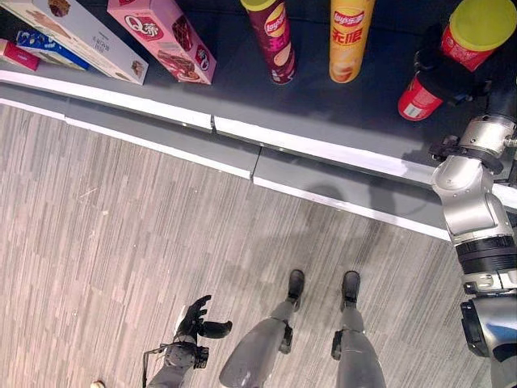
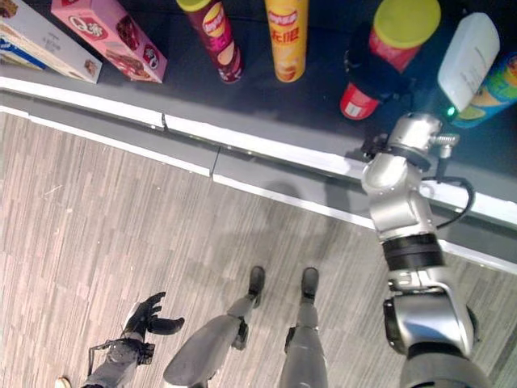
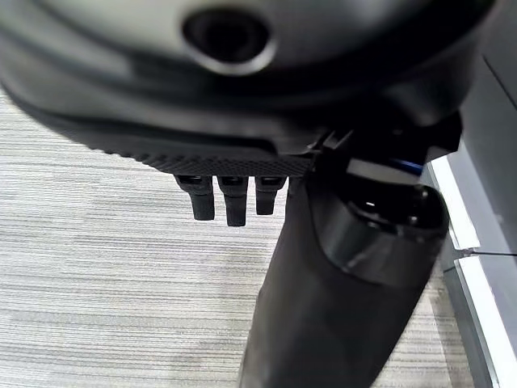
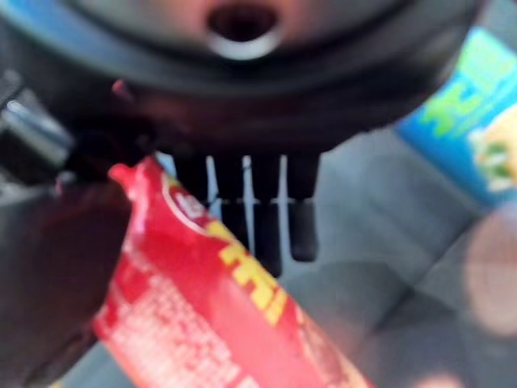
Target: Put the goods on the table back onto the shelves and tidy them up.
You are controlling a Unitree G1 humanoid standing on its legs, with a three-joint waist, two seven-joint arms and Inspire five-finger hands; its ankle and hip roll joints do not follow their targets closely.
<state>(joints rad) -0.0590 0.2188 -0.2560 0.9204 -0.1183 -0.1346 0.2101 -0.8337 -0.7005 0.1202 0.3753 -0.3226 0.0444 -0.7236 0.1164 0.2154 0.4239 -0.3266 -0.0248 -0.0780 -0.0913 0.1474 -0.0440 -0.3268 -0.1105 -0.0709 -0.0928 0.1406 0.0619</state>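
Observation:
A red crisp can with a yellow lid is held up above the dark shelf board at the right. My right hand is wrapped round its middle. In the right wrist view the red can runs between the thumb and the fingers. My left hand hangs low over the wooden floor, fingers relaxed and nothing in it; its fingers show straight in the left wrist view.
On the shelf, from left to right, stand a beige box, a pink box, a maroon can and a yellow can. The white back of my right hand and a blue-green can are right of the red can. White edging lines the shelf front.

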